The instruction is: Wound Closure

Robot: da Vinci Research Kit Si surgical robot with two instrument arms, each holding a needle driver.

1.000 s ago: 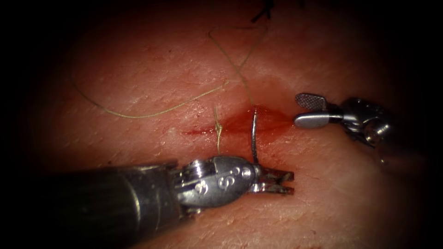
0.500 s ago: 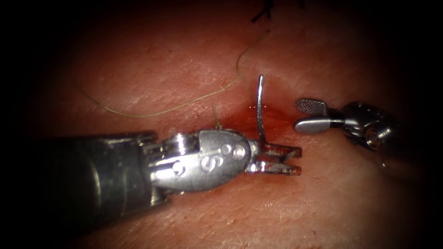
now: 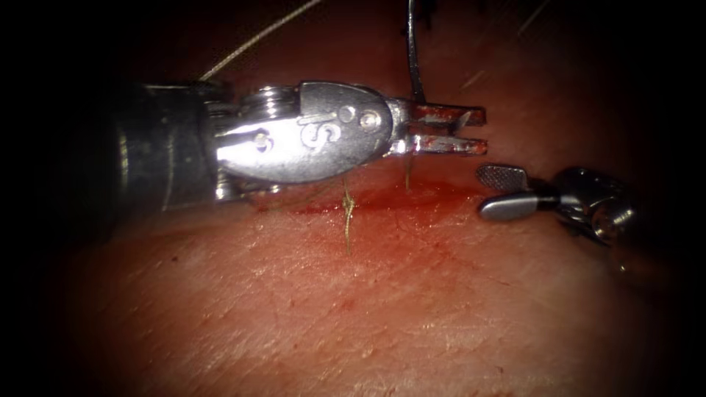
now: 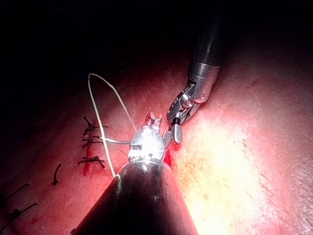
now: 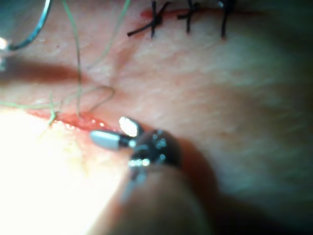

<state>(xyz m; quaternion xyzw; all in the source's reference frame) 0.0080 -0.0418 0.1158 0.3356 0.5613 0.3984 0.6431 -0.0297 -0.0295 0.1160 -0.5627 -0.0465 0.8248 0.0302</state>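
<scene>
Reddened tissue [image 3: 412, 294] spreads under both tools, its cut [image 3: 382, 202] running crosswise with red fluid [image 3: 434, 195] pooled along it. Left tool [image 3: 441, 129] lies level above the cut, jaws clamped on the needle [image 3: 413, 51] near its lower end; right tool [image 3: 504, 192] waits at the cut's right end, jaws parted and empty. Since a second ago the left tool has risen, lifting the needle clear of the tissue, with thread [image 3: 407, 175] trailing down into the cut.

I see bright, polished metal on the left tool [image 3: 441, 129], its jaws smeared with glossy red fluid [image 3: 412, 197]. The right tool [image 3: 500, 192] is smooth satin metal, with one inner jaw face cross-hatched. The needle [image 3: 414, 51] looks like thin shiny steel wire. The thread [image 3: 348, 220] is pale, matt and fibrous. The tissue [image 3: 382, 309] is moist, finely wrinkled and rough.
</scene>
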